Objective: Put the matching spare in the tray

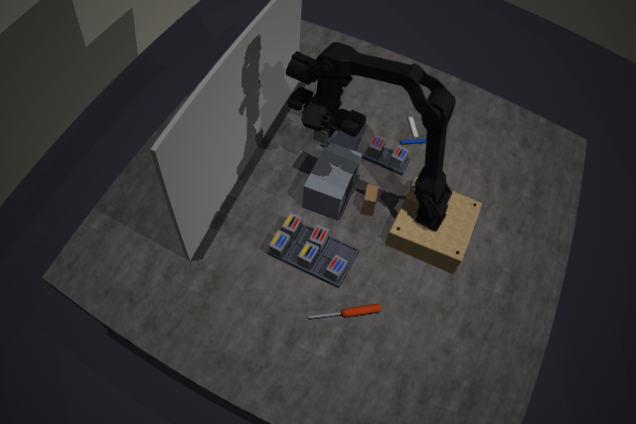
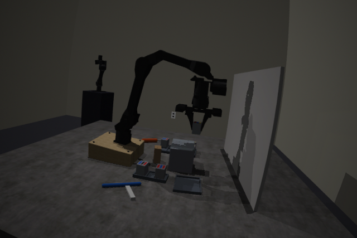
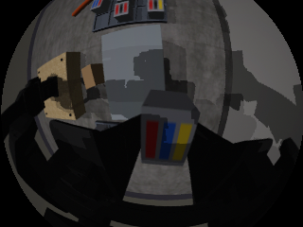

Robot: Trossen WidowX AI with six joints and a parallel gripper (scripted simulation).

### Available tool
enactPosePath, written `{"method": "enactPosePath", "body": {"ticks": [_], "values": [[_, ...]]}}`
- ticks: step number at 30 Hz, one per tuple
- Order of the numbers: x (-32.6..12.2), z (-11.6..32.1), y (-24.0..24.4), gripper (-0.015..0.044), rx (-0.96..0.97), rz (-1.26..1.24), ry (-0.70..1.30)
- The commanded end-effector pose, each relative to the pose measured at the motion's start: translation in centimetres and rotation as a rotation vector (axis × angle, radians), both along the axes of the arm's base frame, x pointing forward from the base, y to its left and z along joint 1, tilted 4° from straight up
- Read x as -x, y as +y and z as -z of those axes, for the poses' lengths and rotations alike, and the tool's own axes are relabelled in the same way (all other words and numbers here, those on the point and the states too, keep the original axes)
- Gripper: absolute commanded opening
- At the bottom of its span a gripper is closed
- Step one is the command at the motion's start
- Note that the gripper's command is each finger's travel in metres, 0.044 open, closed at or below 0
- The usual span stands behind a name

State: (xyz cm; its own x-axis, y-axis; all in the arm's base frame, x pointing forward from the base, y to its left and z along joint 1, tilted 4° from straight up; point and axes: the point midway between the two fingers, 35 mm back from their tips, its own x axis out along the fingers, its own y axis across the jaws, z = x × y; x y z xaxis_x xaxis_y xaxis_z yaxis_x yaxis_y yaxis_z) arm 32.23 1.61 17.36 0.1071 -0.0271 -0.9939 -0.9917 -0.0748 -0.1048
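We carry the spare pinched between the jaws of our gripper, high in the air. We judge this the transport step: the tray lies below the jaws and a little off to one side, just beside the mounted unit. Next we need to bring the jaws over the tray, lower until the spare sits inside its rim, then spread them.

The spare is a small grey block, its face striped red, blue and yellow. The tray is a shallow, dark, matte rectangle. The mounted unit is a plain grey box with flat, hard-edged faces.
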Motion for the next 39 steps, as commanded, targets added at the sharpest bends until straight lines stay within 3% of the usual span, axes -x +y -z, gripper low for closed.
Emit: {"method": "enactPosePath", "body": {"ticks": [1, 24, 39], "values": [[-1.0, -0.2, -2.2, 0.0, -0.002, -0.003, -0.009], [-2.0, -0.1, -15.4, 0.0, 0.019, -0.037, 0.012], [-2.2, 0.7, -15.9, 0.0, 0.019, -0.04, 0.012]]}}
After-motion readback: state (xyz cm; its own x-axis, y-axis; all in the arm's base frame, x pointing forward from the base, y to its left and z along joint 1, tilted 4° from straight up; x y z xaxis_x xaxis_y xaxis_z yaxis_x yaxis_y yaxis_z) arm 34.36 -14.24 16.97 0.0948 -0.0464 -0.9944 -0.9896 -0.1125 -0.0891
